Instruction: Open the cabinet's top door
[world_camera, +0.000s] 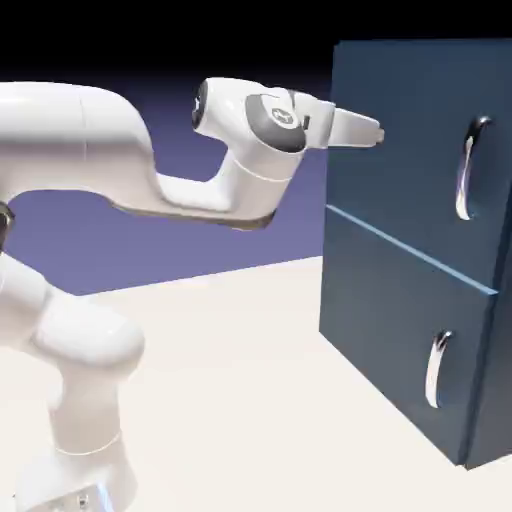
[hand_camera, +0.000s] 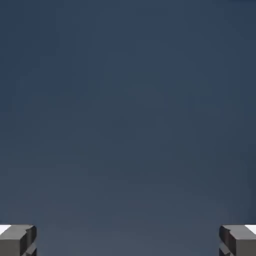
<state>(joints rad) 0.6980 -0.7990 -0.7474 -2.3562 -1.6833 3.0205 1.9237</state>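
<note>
1. Exterior view: the cabinet (world_camera: 420, 250) stands on the tabletop (world_camera: 240, 400) at 3 o'clock; its top door (world_camera: 400, 140) is shut, silver handle (world_camera: 468, 168) untouched.
2. The end effector (world_camera: 372, 132) points at the door's upper panel, well apart from the handle, probably lining up an approach.
3. Hand view: fingertips (hand_camera: 17, 239) spread wide, holding nothing; only blue panel fills it.

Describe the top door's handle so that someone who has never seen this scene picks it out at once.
Find the big dark-blue cabinet at the right of the exterior view, its front split by a pale line into two stacked doors. On the top door, near its right edge, sits a curved silver handle. It is the higher of the two handles, above the lower door's handle.
</note>
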